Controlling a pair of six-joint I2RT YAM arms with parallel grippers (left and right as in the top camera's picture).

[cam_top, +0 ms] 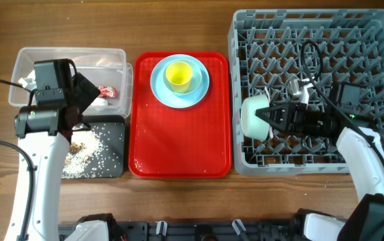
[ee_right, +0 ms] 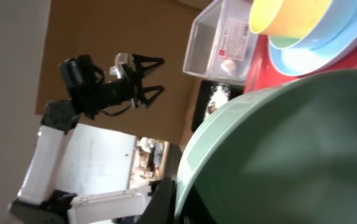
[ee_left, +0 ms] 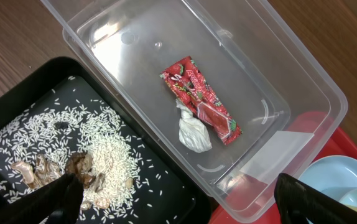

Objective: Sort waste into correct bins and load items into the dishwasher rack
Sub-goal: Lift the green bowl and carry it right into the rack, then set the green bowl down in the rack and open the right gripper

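The dishwasher rack (cam_top: 352, 50) fills the right side of the surface. The right end effector (cam_top: 262, 115) reaches across it from the right, pointing left, and is closed on the rim of the mint green bowl (cam_top: 251, 117). The bowl sits just inside the rack's left wall, apparently tipped on edge with its hollow toward the end effector. Whether it rests on the pegs or hangs above them I cannot tell. The set-down looks to be straight down between the pegs, with little sideways travel needed. Left of the rack, the red tray (cam_top: 178, 137) carries the light blue plate (cam_top: 199, 92) with the yellow cup (cam_top: 178, 75) on it. Both lie farther left of the bowl, roughly between the two arms. The left end effector (cam_top: 85, 104) hovers wide open over the seam between the clear tub (cam_top: 71, 55) and the black tray (cam_top: 114, 127). The red wrapper (ee_left: 200, 99) and white tissue (ee_left: 193, 130) lie touching in the tub, and rice scraps (ee_left: 104, 149) are scattered over the black tray.
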